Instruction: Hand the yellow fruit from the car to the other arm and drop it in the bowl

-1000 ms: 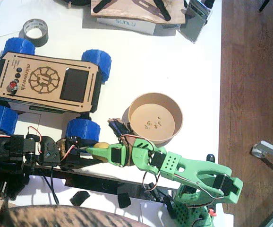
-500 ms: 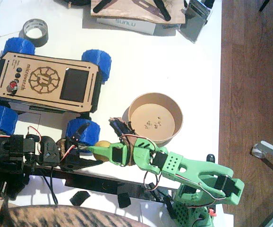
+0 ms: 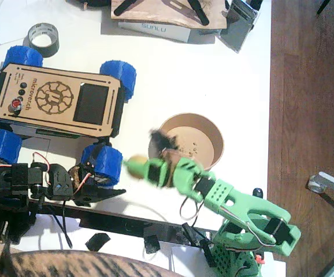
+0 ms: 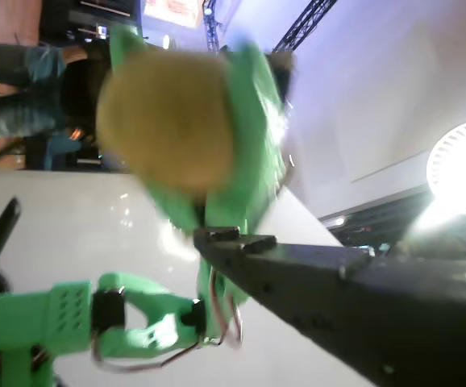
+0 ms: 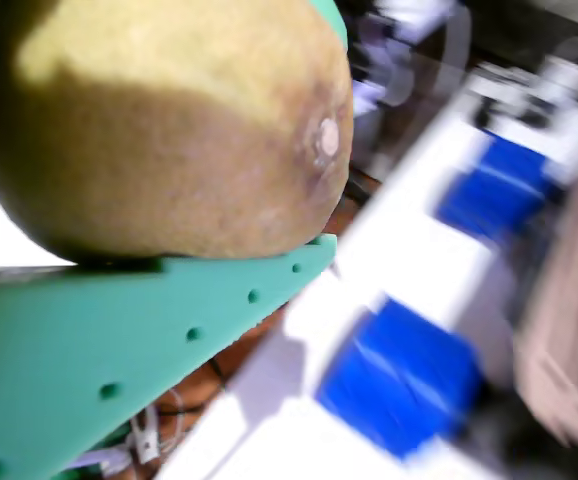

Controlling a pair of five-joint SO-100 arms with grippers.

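Note:
The yellow fruit point(image 3: 136, 164) is held in the air by my right gripper point(image 3: 133, 166), the green one, which is shut on it just right of the car's front blue wheel point(image 3: 101, 160). In a wrist view the fruit point(image 5: 159, 120) fills the frame, resting on a green finger point(image 5: 119, 330). My left gripper point(image 3: 110, 193), the black one, stands open and empty below it near the table's front edge. From a wrist view the fruit point(image 4: 168, 121) shows apart from the black jaw. The car point(image 3: 57, 101) sits at the left. The green wrist partly covers the tan bowl point(image 3: 214, 138).
A grey tape roll point(image 3: 43, 37) lies behind the car, and a white box point(image 3: 155, 29) with clutter lines the back edge. The table ends at the right beside wood floor point(image 3: 311, 86). Black scraps point(image 3: 97, 241) lie along the front edge.
The green gripper has lifted the fruit up and a little right, away from the black gripper, which has let go and stayed in place. The view of the green arm is blurred by motion.

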